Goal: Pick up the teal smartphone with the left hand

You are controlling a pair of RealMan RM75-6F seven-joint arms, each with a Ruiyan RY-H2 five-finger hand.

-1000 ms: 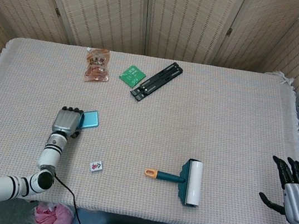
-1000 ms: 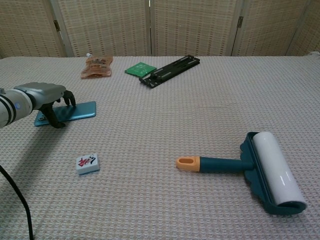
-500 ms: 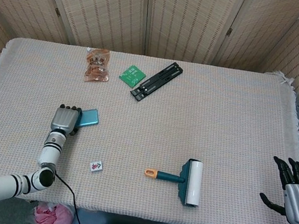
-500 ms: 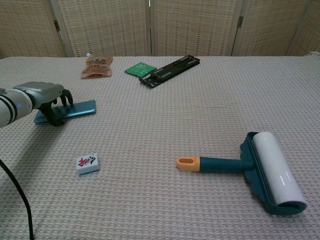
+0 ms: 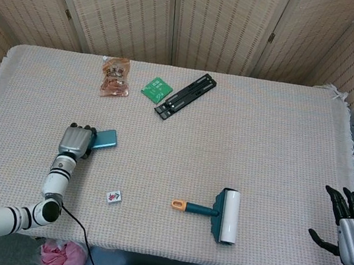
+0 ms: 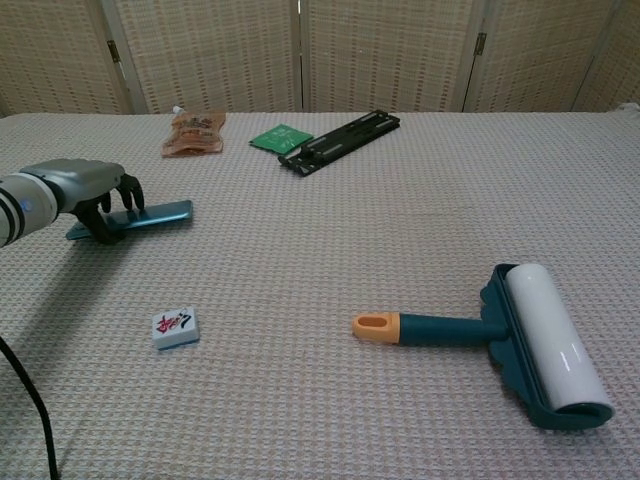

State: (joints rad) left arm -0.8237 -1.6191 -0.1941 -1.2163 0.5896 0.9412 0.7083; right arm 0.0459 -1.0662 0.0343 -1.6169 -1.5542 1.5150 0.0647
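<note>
Left robot hand (image 6: 85, 190) grips teal smartphone (image 6: 150, 215), fingers curled over it.

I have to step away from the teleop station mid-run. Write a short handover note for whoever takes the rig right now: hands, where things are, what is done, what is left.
Left hand: fingers curled over the near-left end of the flat teal smartphone, gripping it; the phone looks tilted, barely off the woven tablecloth.
Right hand: off the table's right edge, fingers apart, holding nothing.
Done: reach and grasp.
Left: raise the phone clear and hold it steady.
Nearby: small white mahjong tile sits nearer the robot than the phone; teal lint roller with orange handle tip is far right.
</note>
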